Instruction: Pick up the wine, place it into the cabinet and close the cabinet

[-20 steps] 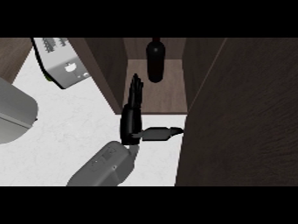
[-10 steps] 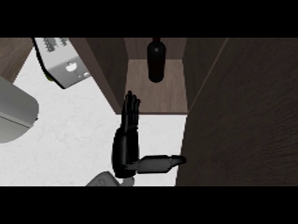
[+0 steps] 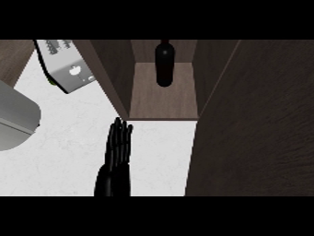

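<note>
The dark wine bottle stands upright inside the open cabinet, toward the back of its brown shelf. My left hand is over the white counter, just in front of the cabinet's left front corner. Its fingers are straight, point toward the cabinet and hold nothing. It is well short of the bottle. The cabinet's dark wooden door stands open and fills the right side of the view. My right hand does not show.
A white and grey boxy object lies on the counter left of the cabinet's side wall. A large grey rounded shape covers the left edge of the view.
My left hand has drawn back out of the cabinet's mouth, down and to the left over the counter. Its thumb no longer sticks out to the right, and the forearm has left the view.
</note>
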